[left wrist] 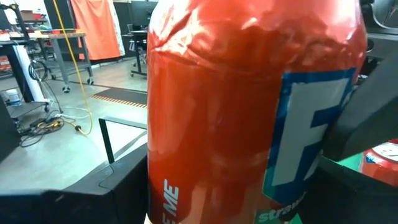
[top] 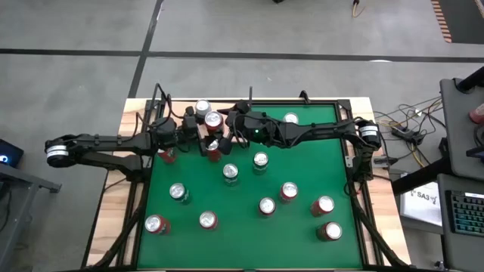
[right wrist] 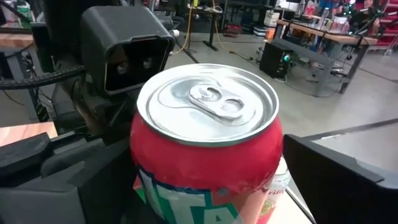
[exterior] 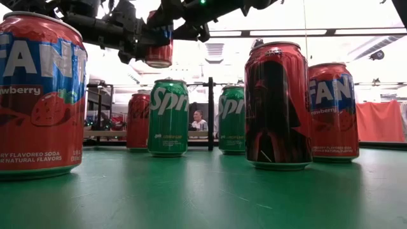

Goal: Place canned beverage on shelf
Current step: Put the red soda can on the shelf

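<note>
Holding a red can aloft, left tool, right tool parted, green felt.

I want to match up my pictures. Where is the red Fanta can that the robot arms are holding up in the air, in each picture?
High view: the red strawberry Fanta can sits where the two arms meet, near the table's back edge.
Low view: red strawberry Fanta can hangs up top, left of centre.
Left wrist view: it fills the picture.
Right wrist view: its silver lid shows at centre.
Shared landmark: the green felt tabletop.
</note>
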Tool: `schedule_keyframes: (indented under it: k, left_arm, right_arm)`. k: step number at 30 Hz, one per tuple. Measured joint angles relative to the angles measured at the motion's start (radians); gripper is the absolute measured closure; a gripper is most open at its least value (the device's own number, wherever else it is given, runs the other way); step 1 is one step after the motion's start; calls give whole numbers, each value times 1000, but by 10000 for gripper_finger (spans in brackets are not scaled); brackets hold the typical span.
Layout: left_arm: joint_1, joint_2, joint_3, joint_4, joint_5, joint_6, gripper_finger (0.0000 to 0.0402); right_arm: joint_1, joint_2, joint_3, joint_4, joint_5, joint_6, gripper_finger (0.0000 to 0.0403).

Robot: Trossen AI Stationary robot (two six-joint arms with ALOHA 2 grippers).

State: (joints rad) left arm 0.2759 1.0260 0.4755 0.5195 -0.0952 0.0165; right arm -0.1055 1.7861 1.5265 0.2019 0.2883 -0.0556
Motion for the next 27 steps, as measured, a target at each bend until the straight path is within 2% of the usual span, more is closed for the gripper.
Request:
schedule_keyframes:
  k: [6,16,21,27]
  left_arm:
    - [1,-16,0,-32,-57,23,117]
    - [9,-126,-18,-222,-106,34,117]
    - [8,-189,-29,-242,-98,53,117]
    - [9,-299,-35,-314,-102,86,117]
  right_arm:
    - [0,-41,11,-64,2,-10,26]
    - [0,-116,16,-109,-4,-44,25]
    - [0,-91,31,-112,-130,-75,25]
    - [-3,-35,137,-175,-133,-128,25]
